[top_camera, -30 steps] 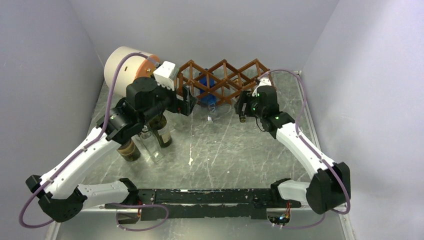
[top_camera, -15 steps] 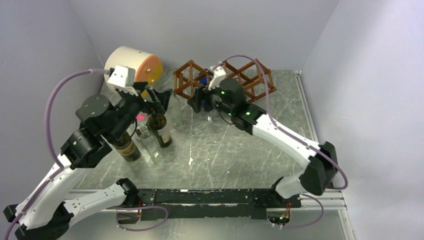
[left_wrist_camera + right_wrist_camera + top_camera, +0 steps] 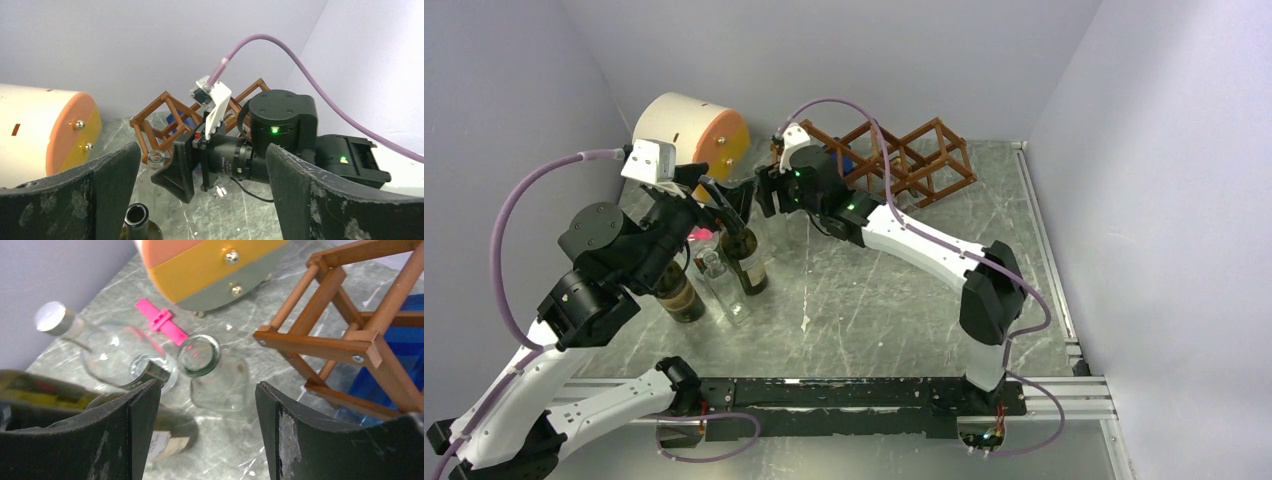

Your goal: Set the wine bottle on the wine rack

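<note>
over grey tabletop (image 3: 874,300), right arm (image 3: 914,240) stretches left, fingers (image 3: 320,440) apart.

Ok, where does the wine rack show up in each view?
Top external: the wine rack sits at the back, centre-right, partly hidden.
Left wrist: left of centre, mid-height, partly hidden.
Right wrist: along the right edge.
Shared landmark: the cream-and-orange cylinder, left of the rack in all three.
</note>
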You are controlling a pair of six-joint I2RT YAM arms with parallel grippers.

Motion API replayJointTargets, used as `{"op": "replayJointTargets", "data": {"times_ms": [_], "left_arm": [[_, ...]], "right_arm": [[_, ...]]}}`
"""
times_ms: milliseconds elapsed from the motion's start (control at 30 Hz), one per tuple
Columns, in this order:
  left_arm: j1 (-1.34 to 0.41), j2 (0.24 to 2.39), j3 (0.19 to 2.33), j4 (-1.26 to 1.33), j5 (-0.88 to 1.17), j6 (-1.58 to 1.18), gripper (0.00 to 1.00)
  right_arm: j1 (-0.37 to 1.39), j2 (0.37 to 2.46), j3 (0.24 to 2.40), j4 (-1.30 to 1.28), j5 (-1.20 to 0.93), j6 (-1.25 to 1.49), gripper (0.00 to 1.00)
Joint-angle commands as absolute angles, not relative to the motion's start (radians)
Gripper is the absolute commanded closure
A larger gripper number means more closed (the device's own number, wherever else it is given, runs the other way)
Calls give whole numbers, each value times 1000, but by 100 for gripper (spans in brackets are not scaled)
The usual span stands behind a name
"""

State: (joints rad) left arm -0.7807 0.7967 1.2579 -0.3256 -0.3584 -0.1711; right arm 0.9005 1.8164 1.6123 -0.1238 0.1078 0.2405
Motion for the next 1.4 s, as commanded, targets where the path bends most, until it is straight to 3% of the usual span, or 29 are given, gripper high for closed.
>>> {"op": "replayJointTargets", "data": {"times_ms": [0, 333, 567, 767, 1100, 1367], "left_arm": [[-778, 799, 1260, -297, -384, -159, 1], [-779, 794, 1269, -308, -391, -152, 1], [-778, 812, 1275, -318, -400, -149, 1], [-779, 814, 1262, -310, -400, -150, 1], [-779, 812, 1214, -281, -279, -86, 1], [-779, 815, 1049, -161, -27, -24, 1]], "right_arm": [[904, 1882, 1683, -135, 207, 187, 27], [912, 1982, 1774, -131, 224, 131, 49], [925, 1894, 1669, -18, 257, 82, 85], [928, 1763, 1568, 19, 264, 69, 100], [927, 1409, 1291, 9, 261, 112, 100], [927, 1132, 1184, -125, 312, 153, 100]]}}
